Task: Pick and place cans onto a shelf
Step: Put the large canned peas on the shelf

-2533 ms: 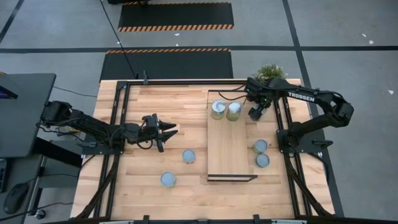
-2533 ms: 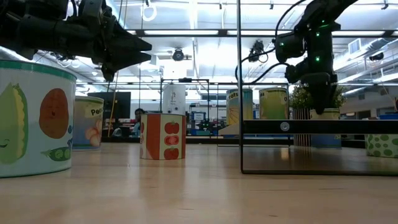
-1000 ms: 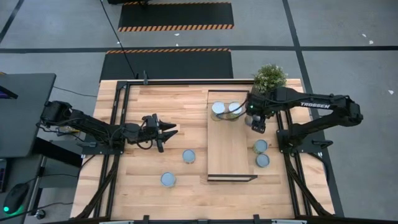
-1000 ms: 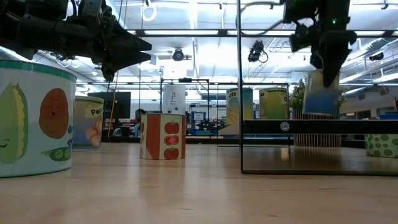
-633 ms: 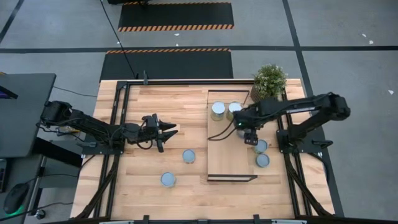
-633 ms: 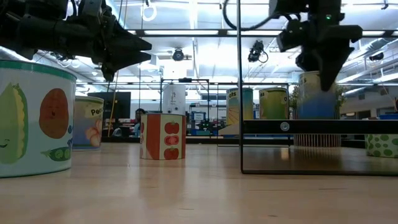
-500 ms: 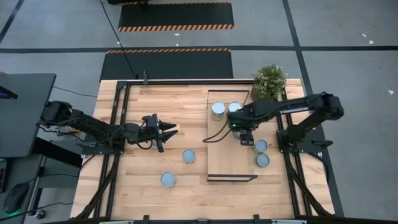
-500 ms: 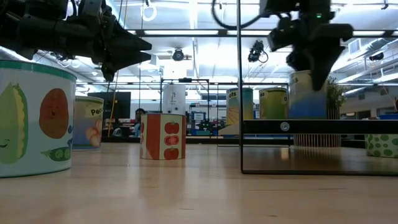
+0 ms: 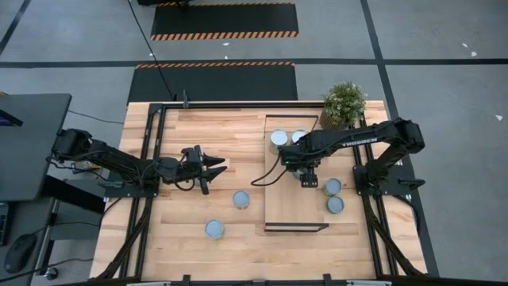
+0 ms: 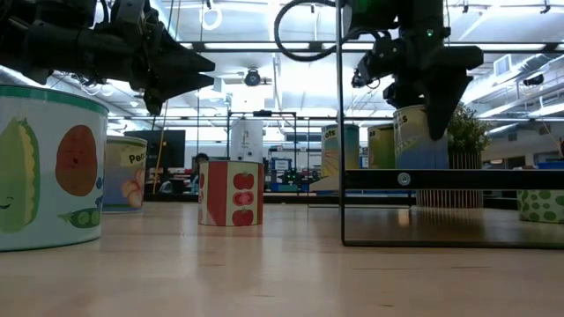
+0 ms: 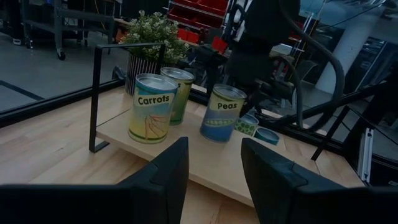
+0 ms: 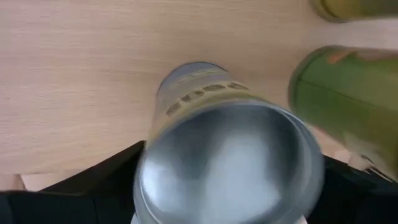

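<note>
My right gripper [image 9: 308, 176] is over the middle of the shelf [image 9: 290, 208], opening around a blue and green can marked "Peas" [image 11: 222, 113]. The can's bottom is at the level of the board in the low view [image 10: 419, 137]; I cannot tell whether it rests there. Two more cans [image 9: 278, 141] [image 9: 298, 137] stand on their bases at the shelf's far end. My left gripper [image 9: 221, 167] hangs open and empty above the table, left of the shelf. My right gripper has the Peas can between its two opening fingers [image 12: 109, 186], one on each side of the can's upper wall [image 12: 149, 168] just below its silvery top. The fingers come from above, pointing down. The can is upright, near the shelf's right edge.
Two cans [image 9: 241, 199] [image 9: 214, 229] stand on the table left of the shelf, and two [image 9: 332, 187] [image 9: 336, 205] to its right, close to my right gripper. A potted plant [image 9: 344, 102] stands at the far right corner. Black frame rails run along both table sides.
My right gripper has carried the Peas can from beside the shelf's far right toward the table's left and near edge, over the board, and is at about the same height as before. The can, on the table before, is now upright with its bottom at board level. My left arm has kept still.
</note>
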`<state>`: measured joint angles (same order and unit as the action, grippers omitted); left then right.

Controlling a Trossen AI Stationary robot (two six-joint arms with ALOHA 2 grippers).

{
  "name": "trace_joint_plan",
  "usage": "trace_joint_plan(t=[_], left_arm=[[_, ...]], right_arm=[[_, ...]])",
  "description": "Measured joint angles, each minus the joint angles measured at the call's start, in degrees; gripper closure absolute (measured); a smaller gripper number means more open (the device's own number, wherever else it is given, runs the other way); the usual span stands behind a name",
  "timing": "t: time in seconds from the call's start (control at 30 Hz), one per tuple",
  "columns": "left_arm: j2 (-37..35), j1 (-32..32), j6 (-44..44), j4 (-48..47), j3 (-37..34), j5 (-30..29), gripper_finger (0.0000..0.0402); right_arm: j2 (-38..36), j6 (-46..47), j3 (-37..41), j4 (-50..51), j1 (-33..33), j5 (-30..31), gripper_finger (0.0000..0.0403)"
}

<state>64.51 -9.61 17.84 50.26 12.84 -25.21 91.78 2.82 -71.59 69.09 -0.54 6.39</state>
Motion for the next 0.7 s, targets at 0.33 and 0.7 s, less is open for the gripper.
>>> trace_joint_plan(t=[0.33, 0.7], left_arm=[[0.00, 0.00, 0.00, 0.02, 0.00, 0.00, 0.0248], [0.00, 0.00, 0.01, 0.02, 0.00, 0.00, 0.0248]], right_arm=[[-3.82, 3.01, -0.04, 1.59, -0.03, 2.92, 0.0021], [-6.20, 4.93, -2.27, 3.16, 2.30, 10.42, 0.0021]])
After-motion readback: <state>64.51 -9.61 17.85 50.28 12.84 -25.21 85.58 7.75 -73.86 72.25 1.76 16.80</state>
